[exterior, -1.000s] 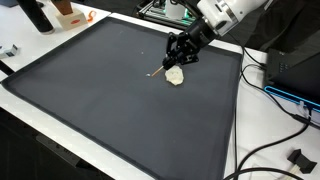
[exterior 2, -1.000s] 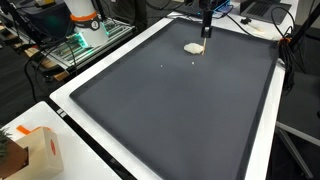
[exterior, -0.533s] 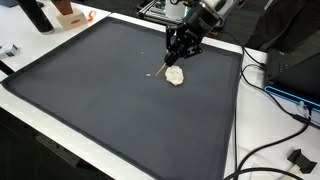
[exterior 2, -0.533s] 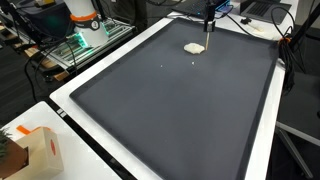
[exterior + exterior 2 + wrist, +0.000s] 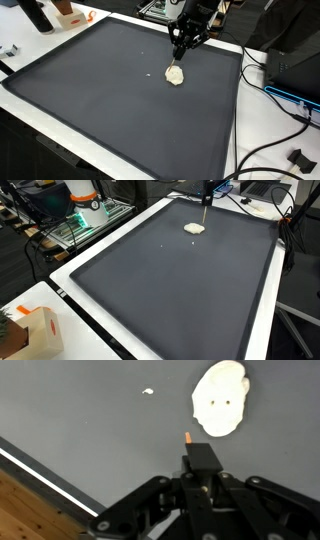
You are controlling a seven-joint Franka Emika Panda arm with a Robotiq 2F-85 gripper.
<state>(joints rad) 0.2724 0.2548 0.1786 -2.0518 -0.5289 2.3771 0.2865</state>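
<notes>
One broad dark mat (image 5: 90, 100) covers almost the whole white table (image 5: 268, 310), and it is the ground for everything you are working over. Your gripper (image 5: 181, 48) hangs above the far part of that mat, near the back edge, pointing down at a slight tilt.

Below it lies a pale, flat lump (image 5: 175, 76), rounded and a little uneven at the rim. It rests on the mat (image 5: 170, 290) well inside the border, and in the wrist view it fills the upper right (image 5: 220, 398).

From the wrist view you can see the gripper (image 5: 200, 455) with its two fingers drawn together, pinching a thin stick (image 5: 189, 436) that pokes out past the tips. The stick has an orange end, and that end sits just beside the lump's near edge. Whether it touches the lump or the mat cannot be told from these views.

Smallest of all is a white crumb (image 5: 148, 391), lying alone on the mat to one side of the lump (image 5: 194, 227), close by but apart from it (image 5: 167, 72).
</notes>
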